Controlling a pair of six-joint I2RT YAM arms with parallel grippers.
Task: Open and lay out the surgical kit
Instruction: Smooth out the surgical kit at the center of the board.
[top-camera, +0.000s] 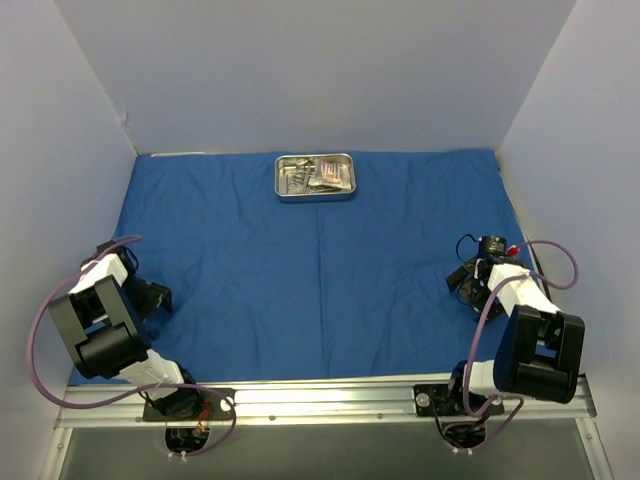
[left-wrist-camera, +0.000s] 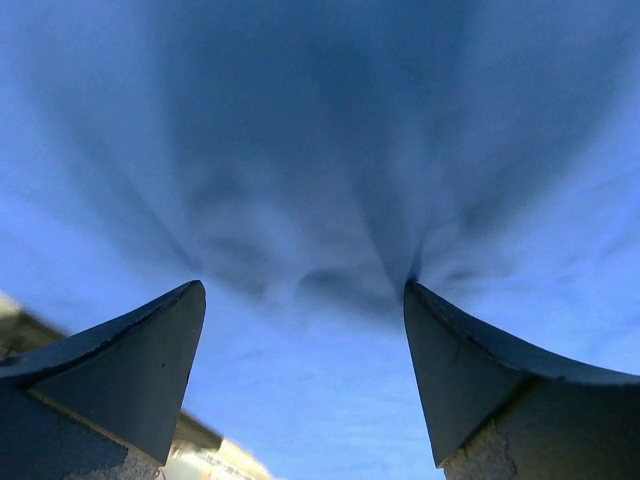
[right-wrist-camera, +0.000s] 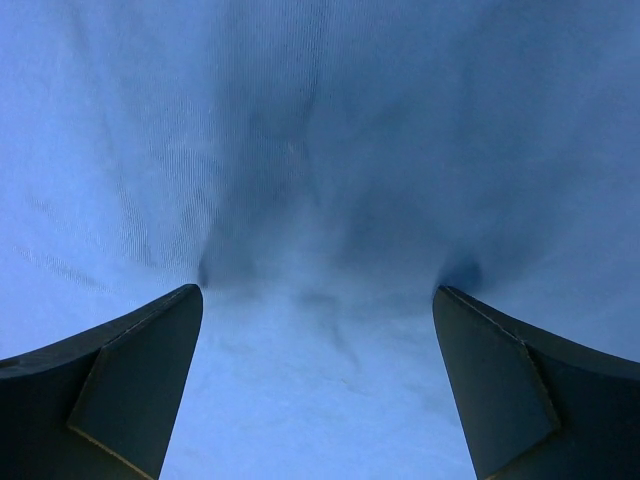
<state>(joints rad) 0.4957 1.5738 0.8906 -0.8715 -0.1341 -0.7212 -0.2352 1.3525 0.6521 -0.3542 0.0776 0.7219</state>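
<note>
Pale walls (top-camera: 300, 70) on three sides, blue cloth wrap (top-camera: 320, 280) spread flat, steel tray (top-camera: 316, 199) of instruments (top-camera: 308, 173) at its far middle, your left gripper (left-wrist-camera: 300, 290) and right gripper (right-wrist-camera: 318, 290) both wide apart, tips down on cloth, holding nothing.
</note>
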